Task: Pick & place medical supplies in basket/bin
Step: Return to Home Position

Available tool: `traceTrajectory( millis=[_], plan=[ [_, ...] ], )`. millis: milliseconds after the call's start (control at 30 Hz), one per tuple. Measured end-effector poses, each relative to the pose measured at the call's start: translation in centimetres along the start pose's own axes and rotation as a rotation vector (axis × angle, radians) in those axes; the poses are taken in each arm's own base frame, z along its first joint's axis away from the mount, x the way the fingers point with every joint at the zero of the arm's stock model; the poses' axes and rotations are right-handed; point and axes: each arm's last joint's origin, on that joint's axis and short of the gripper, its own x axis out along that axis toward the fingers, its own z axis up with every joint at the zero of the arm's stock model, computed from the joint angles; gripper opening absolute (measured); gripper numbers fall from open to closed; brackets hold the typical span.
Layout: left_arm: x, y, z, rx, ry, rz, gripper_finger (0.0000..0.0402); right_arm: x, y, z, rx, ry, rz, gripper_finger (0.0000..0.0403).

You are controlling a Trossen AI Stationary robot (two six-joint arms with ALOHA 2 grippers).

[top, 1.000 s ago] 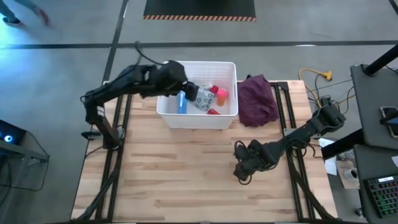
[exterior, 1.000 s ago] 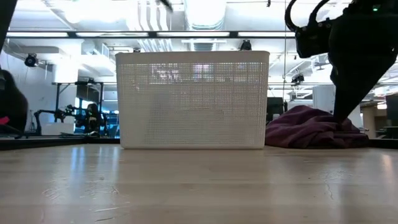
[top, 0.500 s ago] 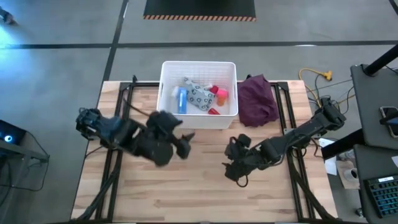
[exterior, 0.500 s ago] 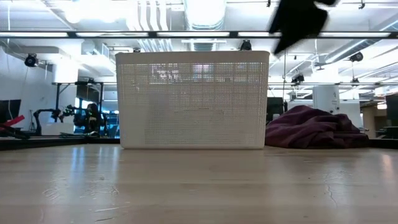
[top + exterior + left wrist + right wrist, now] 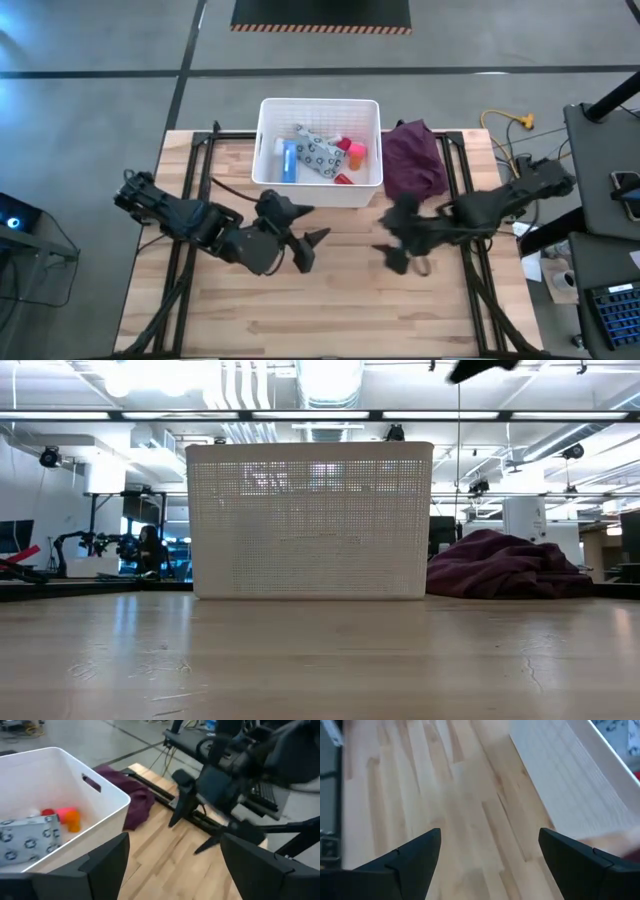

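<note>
One basket (image 5: 320, 101), one cloth (image 5: 415, 165), one blue packet (image 5: 291, 161), one patterned pouch (image 5: 322, 157).

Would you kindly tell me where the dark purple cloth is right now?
In the high view, the dark purple cloth lies on the table just right of the white basket.

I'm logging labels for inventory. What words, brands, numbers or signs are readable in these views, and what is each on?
No text can be read in any view.
Blue packet in the white basket: any print is too small to read.
Pale patterned pouch: repeating dark marks, no legible words.
Keyboard beside the table: keys too small to read.
</note>
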Motion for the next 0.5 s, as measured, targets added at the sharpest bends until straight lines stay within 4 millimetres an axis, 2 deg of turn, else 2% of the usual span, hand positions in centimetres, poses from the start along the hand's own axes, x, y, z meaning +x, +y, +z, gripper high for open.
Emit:
traceTrajectory(
  millis=[133, 233, 367, 467, 500],
  plan=[
    [1.0, 1.1, -1.3, -0.031, -0.055, -0.076, 0.0283, -2.9, -2.2, -2.9, 0.057, -0.034, 0.065, 0.0327],
    [1.8, 2.8, -2.7, -0.059, -0.121, -0.165, 0.0274, -4.6, -4.2, -5.6, 0.112, -0.061, 0.121, 0.0327],
    [2.5, 7.6, -5.4, -0.098, -0.156, -0.128, 0.0268, -6.0, -7.3, -8.6, 0.189, -0.065, 0.145, 0.0327],
    [1.6, 11.2, -7.5, -0.364, -0.147, -0.126, 0.0268, -7.2, -9.6, -10.2, 0.341, -0.063, 0.156, 0.0327],
    [1.3, 12.0, -8.0, -0.399, -0.169, -0.136, 0.0268, -7.5, -10.1, -10.6, 0.391, -0.067, 0.178, 0.0327]
  ],
)
